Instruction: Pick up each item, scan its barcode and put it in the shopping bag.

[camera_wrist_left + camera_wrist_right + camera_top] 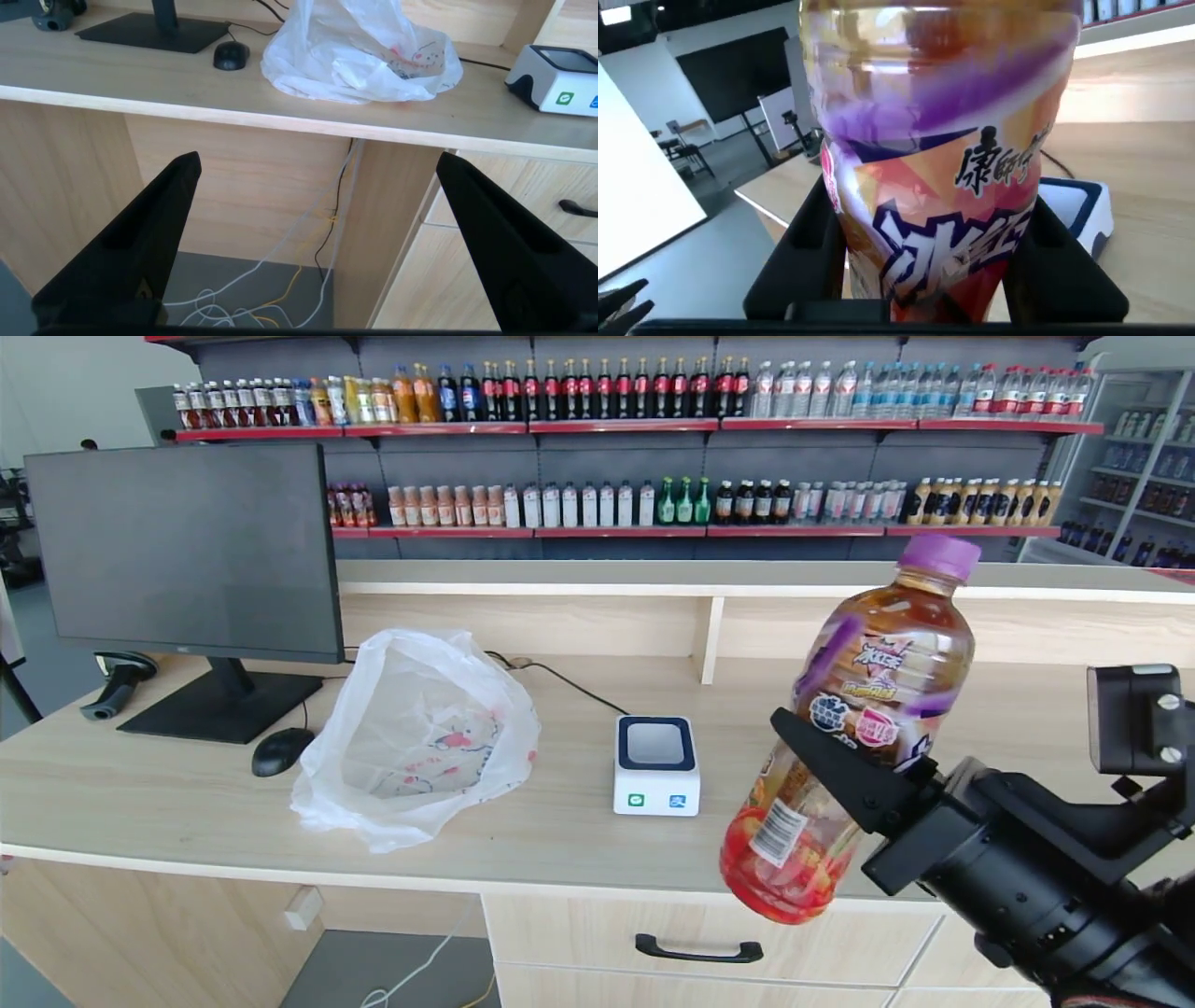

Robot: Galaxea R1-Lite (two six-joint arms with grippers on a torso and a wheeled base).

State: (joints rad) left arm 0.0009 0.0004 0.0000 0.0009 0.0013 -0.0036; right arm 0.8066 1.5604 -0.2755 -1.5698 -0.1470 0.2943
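One bottle (845, 737) is clamped in the right gripper (826, 761), tilted in the air to the right of the scanner (656, 764), so scanning looks next. Bagging is not yet done: the shopping bag (420, 737) sits left of the scanner, and the left gripper (318, 187) hangs spread, empty.

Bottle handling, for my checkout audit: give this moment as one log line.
right gripper: shut on bottle, tilted, right of scanner | left gripper: open, below counter | shopping bag: on counter, left of scanner
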